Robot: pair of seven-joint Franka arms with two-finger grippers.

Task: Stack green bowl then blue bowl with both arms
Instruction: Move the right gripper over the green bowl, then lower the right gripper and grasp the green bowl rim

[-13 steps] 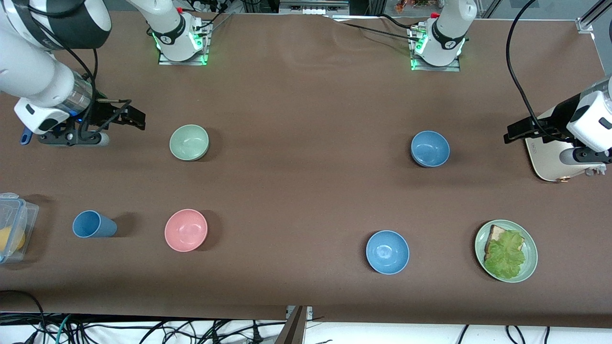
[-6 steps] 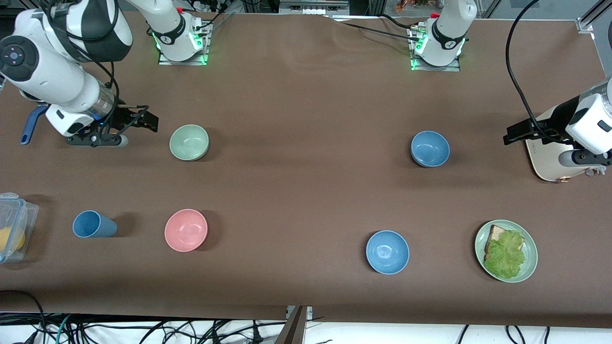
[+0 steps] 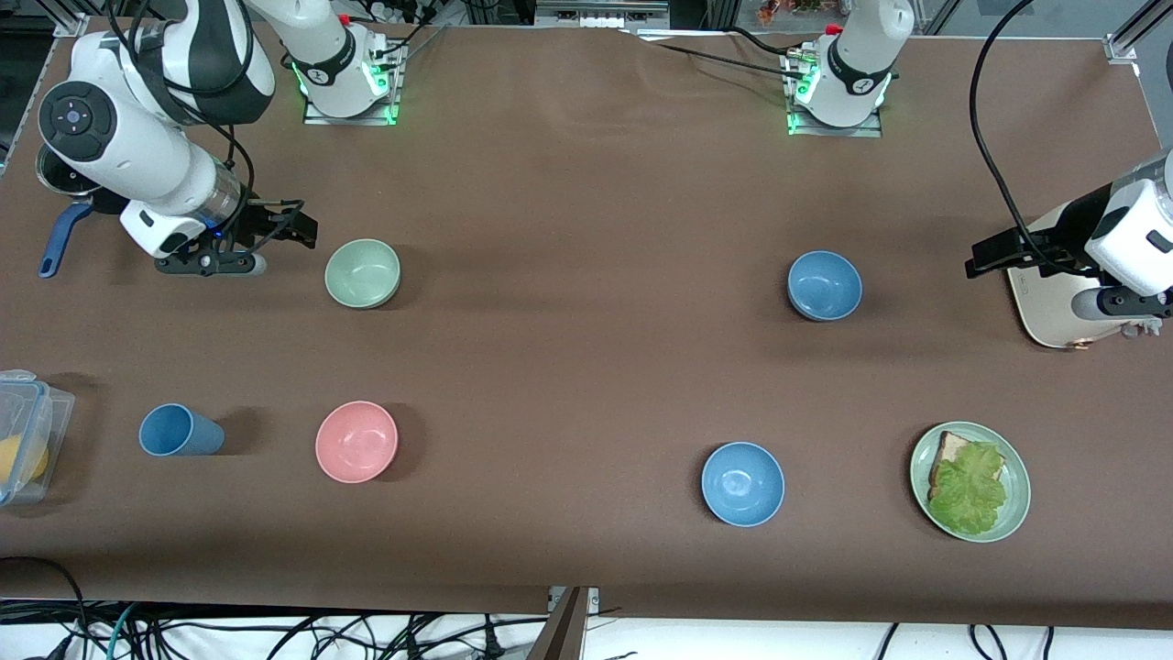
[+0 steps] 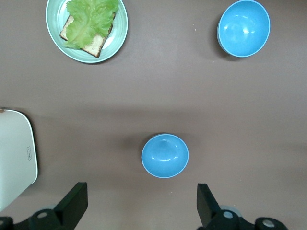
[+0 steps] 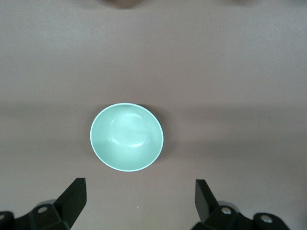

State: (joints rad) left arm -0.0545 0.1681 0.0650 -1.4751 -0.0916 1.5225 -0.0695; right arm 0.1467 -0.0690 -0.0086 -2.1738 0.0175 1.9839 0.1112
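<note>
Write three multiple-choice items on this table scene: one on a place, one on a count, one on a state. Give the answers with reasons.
1. The pink bowl lies
A. nearer the front camera than the green bowl
B. inside the green bowl
C. on the green plate

2. How many blue bowls are on the table?
A. one
B. two
C. three

3. The right gripper is
A. shut on the green bowl
B. open and holding nothing
C. shut on the blue cup

Answers:
1 A: it shows lower in the front view.
2 B: the blue bowl and a brighter one.
3 B: in the right wrist view its fingers stand spread, clear of the bowl.
</note>
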